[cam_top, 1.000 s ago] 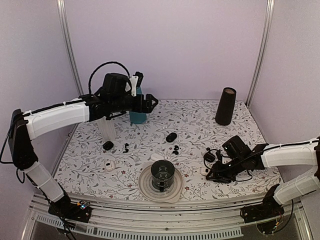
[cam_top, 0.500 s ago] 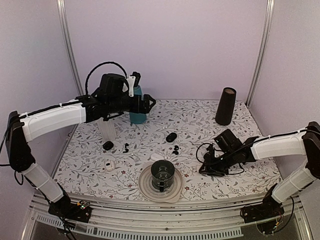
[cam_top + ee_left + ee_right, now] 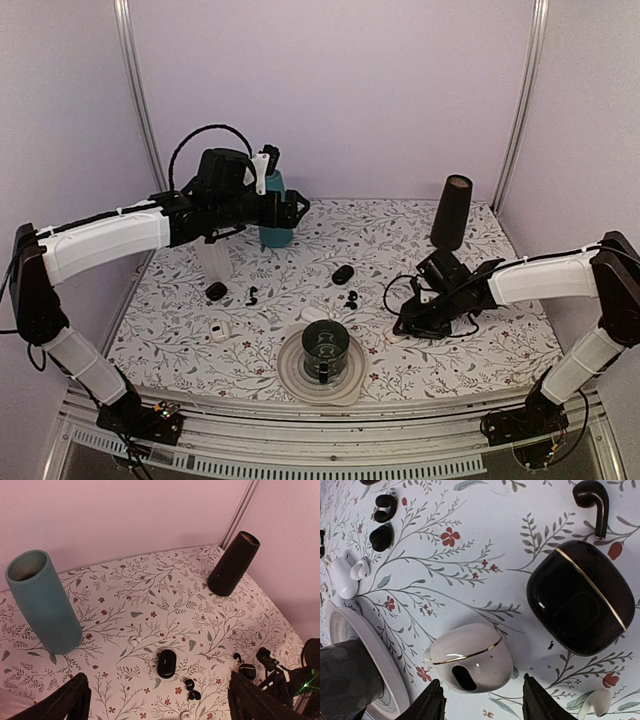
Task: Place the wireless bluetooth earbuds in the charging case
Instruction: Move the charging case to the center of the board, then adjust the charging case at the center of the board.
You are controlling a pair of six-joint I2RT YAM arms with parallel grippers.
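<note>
In the right wrist view a black earbud (image 3: 592,502) with a short stem lies just above a closed black case with a gold line (image 3: 580,597). A closed white case with a gold line (image 3: 470,657) lies between my right fingertips (image 3: 432,702). My right gripper (image 3: 485,705) is open and empty, low over the table (image 3: 404,324). Two more small black earbuds (image 3: 381,536) lie to the upper left, also seen from above (image 3: 349,298). A plain black case (image 3: 343,274) lies behind them. My left gripper (image 3: 296,207) is open and empty, raised high by the teal cylinder (image 3: 275,228).
A plate (image 3: 290,372) with a dark cup (image 3: 325,350) sits front centre. A tall black cylinder (image 3: 451,212) stands back right. A clear cup (image 3: 213,262), another black case (image 3: 216,292), a black earbud (image 3: 252,295) and a white case (image 3: 219,330) lie left. White earbuds (image 3: 345,572) lie near the plate.
My right arm has shifted slightly left and towards the back of the table, bringing its gripper a little nearer the plate, over the white case. The left arm has barely moved.
</note>
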